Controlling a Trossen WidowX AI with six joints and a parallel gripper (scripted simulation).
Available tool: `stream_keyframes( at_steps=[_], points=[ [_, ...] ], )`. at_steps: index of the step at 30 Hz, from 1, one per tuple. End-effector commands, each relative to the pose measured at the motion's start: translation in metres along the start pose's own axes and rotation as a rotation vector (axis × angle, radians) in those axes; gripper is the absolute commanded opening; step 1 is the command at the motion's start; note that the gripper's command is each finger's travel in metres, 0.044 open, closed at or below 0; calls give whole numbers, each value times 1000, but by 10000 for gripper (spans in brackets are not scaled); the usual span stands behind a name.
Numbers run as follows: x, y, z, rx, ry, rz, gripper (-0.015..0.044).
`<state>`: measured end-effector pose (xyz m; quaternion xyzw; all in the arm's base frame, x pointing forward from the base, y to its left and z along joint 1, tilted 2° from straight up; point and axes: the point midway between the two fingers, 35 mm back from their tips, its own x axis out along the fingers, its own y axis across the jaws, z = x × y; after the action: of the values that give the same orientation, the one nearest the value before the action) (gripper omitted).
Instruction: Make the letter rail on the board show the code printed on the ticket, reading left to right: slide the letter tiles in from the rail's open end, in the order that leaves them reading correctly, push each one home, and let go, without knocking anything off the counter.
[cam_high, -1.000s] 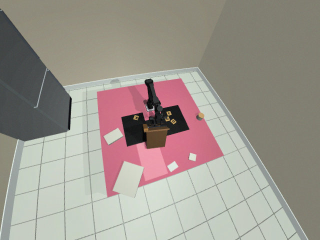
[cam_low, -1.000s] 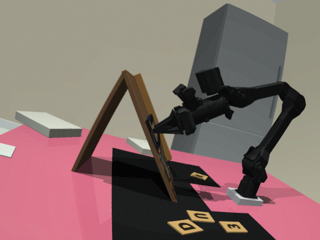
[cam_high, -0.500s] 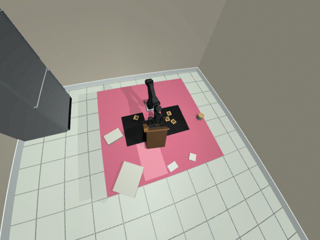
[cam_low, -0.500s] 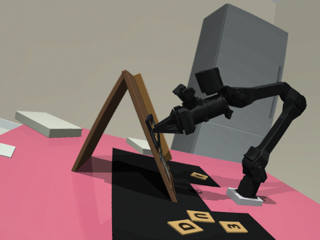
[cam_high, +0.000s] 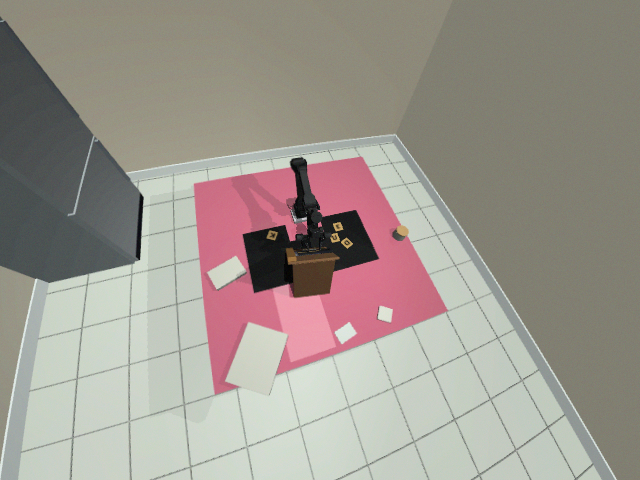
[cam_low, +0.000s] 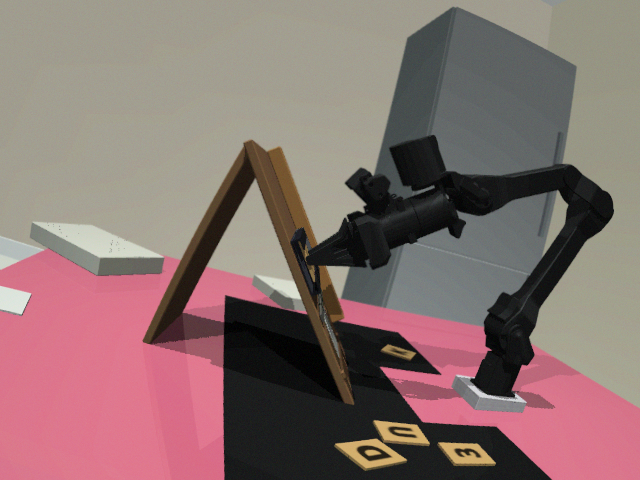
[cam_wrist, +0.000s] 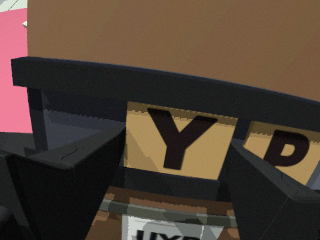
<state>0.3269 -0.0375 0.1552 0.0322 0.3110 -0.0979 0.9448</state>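
My gripper (cam_high: 313, 250) (cam_low: 310, 258) (cam_wrist: 177, 141) is shut on the Y tile (cam_wrist: 137, 150), which sits upright in the dark rail (cam_wrist: 75, 74) (cam_low: 298, 238) on the sloping brown board (cam_high: 312, 279) (cam_low: 199, 248) (cam_wrist: 175, 40). A P tile (cam_wrist: 257, 142) is in the rail to its right, with a small gap between. The rail left of Y shows empty. The ticket (cam_wrist: 145, 223) below is cut off; "UYP" seems to show. Loose tiles lie flat: D (cam_high: 346, 242) (cam_low: 370, 453), U (cam_high: 334, 237) (cam_low: 401, 432), a 3-like one (cam_high: 338, 226) (cam_low: 466, 454), K (cam_high: 272, 235) (cam_low: 398, 352).
Black mats (cam_high: 361, 253) (cam_low: 279, 413) lie under the board and loose tiles. White slabs (cam_high: 226, 272) (cam_high: 256, 357), two small white pieces (cam_high: 345, 332) (cam_high: 385, 314) and a round wooden-topped object (cam_high: 401, 233) stand farther out on the pink surface. A grey cabinet (cam_low: 480, 129) is behind the arm.
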Motion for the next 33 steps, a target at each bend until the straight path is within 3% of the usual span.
stream_keyframes(
  at_steps=[1,5,33],
  points=[
    [0,0,0,1,0,-1,210],
    [-6,0,0,-2,-3,3,295],
    [-21,2,-1,-2,-2,4,295]
  ],
)
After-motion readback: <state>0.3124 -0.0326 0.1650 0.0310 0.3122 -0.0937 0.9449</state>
